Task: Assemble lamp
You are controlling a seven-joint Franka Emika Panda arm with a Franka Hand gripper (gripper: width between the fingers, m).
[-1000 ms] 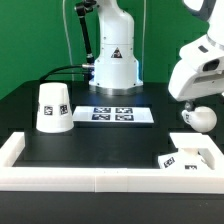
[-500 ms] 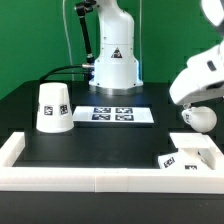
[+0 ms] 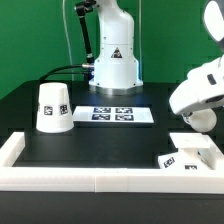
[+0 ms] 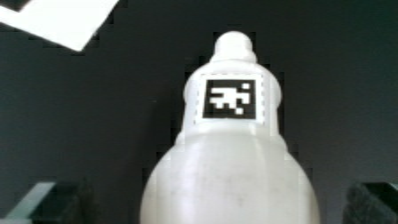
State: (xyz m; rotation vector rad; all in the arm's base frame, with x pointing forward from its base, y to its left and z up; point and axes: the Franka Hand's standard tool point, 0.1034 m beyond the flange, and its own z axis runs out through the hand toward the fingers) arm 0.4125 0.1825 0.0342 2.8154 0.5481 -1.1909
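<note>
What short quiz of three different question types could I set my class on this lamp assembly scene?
1. True or false: the shade stands apart from the base, not on it.
2. Multiple choice: which part does the wrist view show between the fingers of the gripper? A) shade B) bulb C) base
3. Short answer: is the gripper open or shut?

Key: 1 true; 2 B; 3 open, with both fingers clear of the bulb's sides.
</note>
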